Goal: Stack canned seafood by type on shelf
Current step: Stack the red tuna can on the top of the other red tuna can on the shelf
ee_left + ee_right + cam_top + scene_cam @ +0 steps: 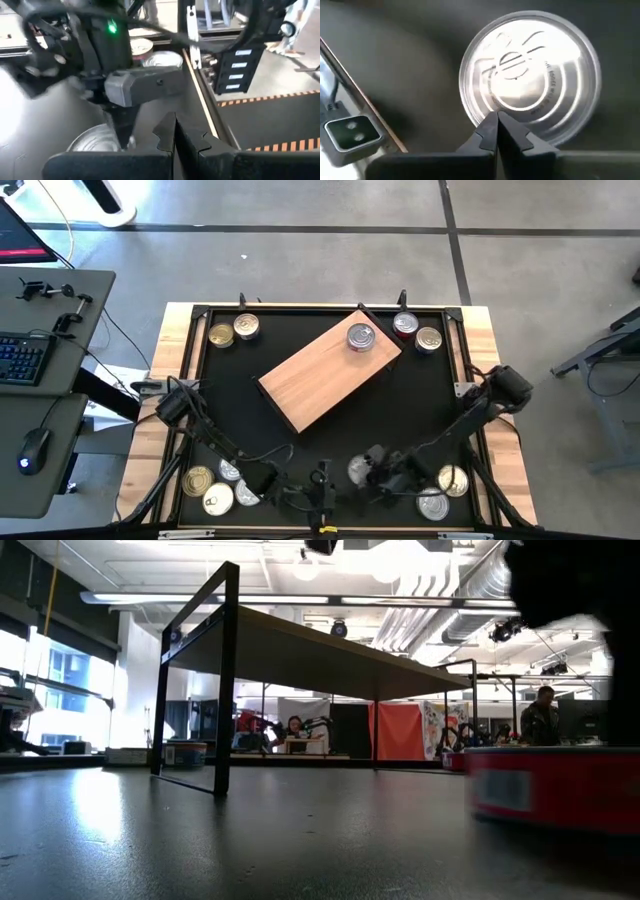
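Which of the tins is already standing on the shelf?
Only the silver-topped tin near the far right end of the shelf. All the others sit on the black tabletop, most of them grouped in its four corners.

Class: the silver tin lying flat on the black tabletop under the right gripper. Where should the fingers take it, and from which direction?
Grip the silver tin across its low round side wall, coming straight down. It lies flat, lid up, so only the rim offers opposing faces. The right gripper is shut and would likely need to open first.

Light-brown wooden shelf (pixel 330 370) on the black tabletop (pixel 420 395); silver tin (pixel 530 75) with embossed concentric rings; gold-topped tin (pixel 428 339).
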You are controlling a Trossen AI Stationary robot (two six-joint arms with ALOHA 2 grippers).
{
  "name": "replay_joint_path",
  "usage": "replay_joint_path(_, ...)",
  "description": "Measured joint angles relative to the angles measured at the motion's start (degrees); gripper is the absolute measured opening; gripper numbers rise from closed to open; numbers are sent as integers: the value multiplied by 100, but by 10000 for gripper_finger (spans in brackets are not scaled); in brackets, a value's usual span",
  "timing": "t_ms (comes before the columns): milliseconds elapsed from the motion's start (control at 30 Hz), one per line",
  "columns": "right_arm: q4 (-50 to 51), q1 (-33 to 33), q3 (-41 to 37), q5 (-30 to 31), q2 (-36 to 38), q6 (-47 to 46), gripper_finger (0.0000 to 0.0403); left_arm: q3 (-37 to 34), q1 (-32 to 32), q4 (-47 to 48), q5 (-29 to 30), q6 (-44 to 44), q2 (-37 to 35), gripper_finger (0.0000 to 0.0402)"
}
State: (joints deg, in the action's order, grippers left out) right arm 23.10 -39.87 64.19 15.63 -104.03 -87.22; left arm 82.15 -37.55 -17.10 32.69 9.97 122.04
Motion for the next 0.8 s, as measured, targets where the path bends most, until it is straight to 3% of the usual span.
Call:
replay_joint_path(200,1137,-21,652,-212,338,1053,0,0,-68,617,90,310,-7,0)
replay_joint_path(400,2091,-175,333,-194,671,570,0,2,114,877,183,339,57,0)
replay_joint_path(633,1058,-9,-687,-139,683,-424,0,0,583,1056,-70,341,194,0)
replay_joint_path(800,703,116,-986,-36,684,-681,0,3,646,1456,-217,159,179,0)
